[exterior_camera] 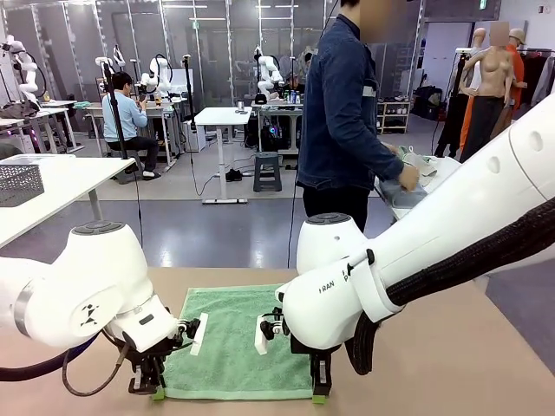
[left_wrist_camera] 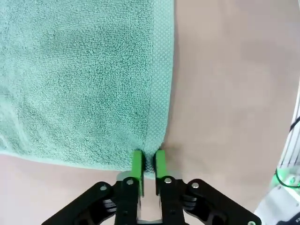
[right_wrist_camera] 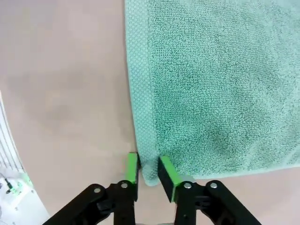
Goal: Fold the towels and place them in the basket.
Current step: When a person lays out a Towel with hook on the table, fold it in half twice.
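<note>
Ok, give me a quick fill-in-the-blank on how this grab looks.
The towel spread flat on the table is ____ in colour.
The left gripper is closing on the towel's near ____ corner.
The right gripper is closing on its near ____ corner.
The person stands at the table's ____ side.
Missing words: green; left; right; far.

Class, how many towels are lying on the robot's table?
1. The mint green towel lies flat on the table between the arms. The left fingers and right fingers are each closing on a near corner. Others may be hidden beyond this table.
</note>
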Motion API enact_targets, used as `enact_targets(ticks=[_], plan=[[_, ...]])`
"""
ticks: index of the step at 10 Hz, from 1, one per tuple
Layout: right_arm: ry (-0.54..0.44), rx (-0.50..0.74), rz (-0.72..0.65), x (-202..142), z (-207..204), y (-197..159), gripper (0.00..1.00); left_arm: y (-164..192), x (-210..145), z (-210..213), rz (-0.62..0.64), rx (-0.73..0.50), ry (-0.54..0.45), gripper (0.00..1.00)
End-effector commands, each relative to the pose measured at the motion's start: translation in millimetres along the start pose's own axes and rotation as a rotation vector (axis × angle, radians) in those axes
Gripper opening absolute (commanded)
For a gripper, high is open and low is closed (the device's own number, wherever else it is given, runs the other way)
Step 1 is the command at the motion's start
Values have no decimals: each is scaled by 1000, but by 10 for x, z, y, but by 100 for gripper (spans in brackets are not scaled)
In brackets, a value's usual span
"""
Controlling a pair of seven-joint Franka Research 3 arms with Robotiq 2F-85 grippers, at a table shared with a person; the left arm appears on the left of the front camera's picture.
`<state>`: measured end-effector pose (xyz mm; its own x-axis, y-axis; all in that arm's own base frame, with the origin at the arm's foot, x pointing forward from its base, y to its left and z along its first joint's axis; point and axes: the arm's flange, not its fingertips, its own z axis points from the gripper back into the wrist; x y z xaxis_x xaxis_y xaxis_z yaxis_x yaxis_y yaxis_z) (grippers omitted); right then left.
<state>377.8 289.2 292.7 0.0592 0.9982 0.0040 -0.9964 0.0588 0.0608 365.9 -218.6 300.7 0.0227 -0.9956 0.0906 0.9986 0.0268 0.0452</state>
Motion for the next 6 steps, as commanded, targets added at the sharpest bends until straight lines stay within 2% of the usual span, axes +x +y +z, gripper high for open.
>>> enact_targets(ticks=[1, 4, 6], plan=[[-10, 11, 20, -38, -46, 14, 0, -56, -14, 40, -3, -16, 13, 0], [-2, 2, 20, -57, 91, 45, 0, -113, 37, 233, -20, -34, 2, 0], [-7, 8, 15, -62, 129, 33, 0, -111, 6, 211, -22, -42, 2, 0]])
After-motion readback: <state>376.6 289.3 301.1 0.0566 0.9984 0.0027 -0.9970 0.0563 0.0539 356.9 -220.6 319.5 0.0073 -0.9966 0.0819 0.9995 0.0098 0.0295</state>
